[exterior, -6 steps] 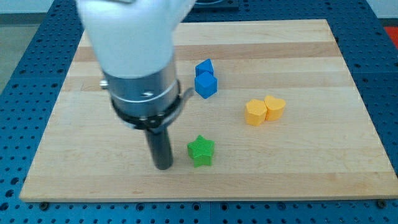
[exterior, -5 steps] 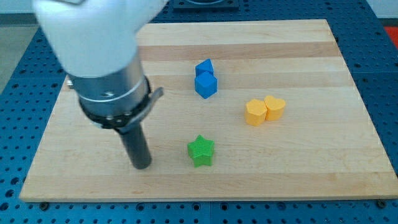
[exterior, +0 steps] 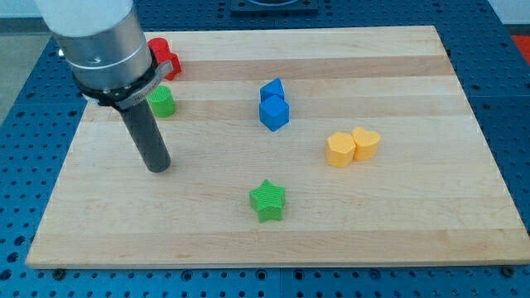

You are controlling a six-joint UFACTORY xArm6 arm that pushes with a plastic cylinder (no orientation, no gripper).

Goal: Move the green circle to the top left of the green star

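The green circle [exterior: 163,102] stands near the board's upper left, partly behind the arm. The green star [exterior: 267,201] lies low in the middle of the board. My tip [exterior: 157,168] rests on the board below the green circle and well to the left of the green star, a little above it. It touches no block.
Two red blocks [exterior: 163,58] sit at the upper left, just above the green circle. Two blue blocks [exterior: 273,104] touch each other at the centre top. Two yellow blocks [exterior: 352,146] sit side by side right of centre. The wooden board [exterior: 431,207] ends at blue pegboard.
My tip has moved left and up, away from the green star. The arm's body has shifted left, and the green circle and red blocks now show.
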